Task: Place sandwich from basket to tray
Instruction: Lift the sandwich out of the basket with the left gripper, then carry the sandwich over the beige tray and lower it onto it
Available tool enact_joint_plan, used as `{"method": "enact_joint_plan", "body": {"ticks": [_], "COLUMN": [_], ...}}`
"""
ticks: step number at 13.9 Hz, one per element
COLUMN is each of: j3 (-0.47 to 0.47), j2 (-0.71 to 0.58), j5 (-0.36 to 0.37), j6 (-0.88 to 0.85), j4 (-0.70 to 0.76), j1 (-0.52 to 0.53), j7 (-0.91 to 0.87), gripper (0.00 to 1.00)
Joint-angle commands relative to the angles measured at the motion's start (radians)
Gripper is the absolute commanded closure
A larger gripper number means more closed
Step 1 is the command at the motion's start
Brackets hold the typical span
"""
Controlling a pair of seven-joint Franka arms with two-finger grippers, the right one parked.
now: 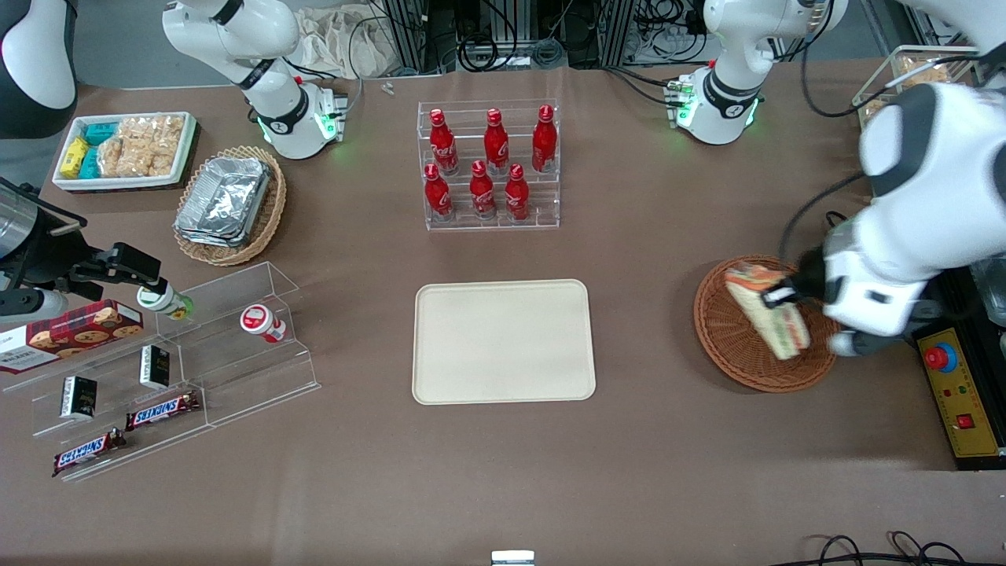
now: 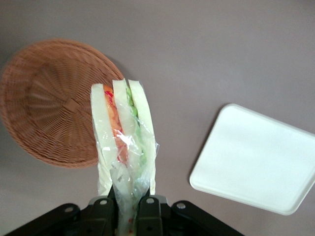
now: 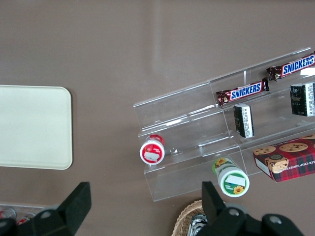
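Observation:
The working arm's gripper (image 1: pixel 783 296) (image 2: pixel 126 206) is shut on the sandwich (image 1: pixel 769 320) (image 2: pixel 124 129), pinching the clear wrap at one end. The wedge shows pale bread with orange-red and green layers. It hangs lifted over the round reddish-brown basket (image 1: pixel 731 346) (image 2: pixel 47 101), at the basket's edge nearest the tray in the wrist view. The basket holds nothing else. The cream-beige tray (image 1: pixel 503 342) (image 2: pixel 256 162) lies flat at the table's middle, apart from the basket and bare.
A clear rack of red bottles (image 1: pixel 489 165) stands farther from the front camera than the tray. A yellow control box with a red button (image 1: pixel 955 389) lies beside the basket. Toward the parked arm's end are an acrylic snack shelf (image 1: pixel 173 362), an oval basket of foil containers (image 1: pixel 228 203) and a white snack bin (image 1: pixel 126 149).

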Motion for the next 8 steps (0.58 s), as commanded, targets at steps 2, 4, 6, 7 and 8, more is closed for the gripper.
{"method": "enact_joint_plan", "body": {"ticks": [2,4,6,7,8], "j3": [0.004,0.004,0.004,0.004,0.003], "j2": [0.124,0.187,0.255,0.281,0.301], "j5": [-0.002,-0.003,-0.003,-0.003,-0.004], "j6": [0.041,0.115,0.199,0.247,0.284], "j4": [0.05,0.049,0.049,0.047,0.038], "j1": [-0.12,-0.19,-0.235,-0.246,-0.256], "j7": [-0.051,-0.071,-0.071,-0.071,-0.068], "gripper": [0.83,0.83,0.83,0.83,0.83]}}
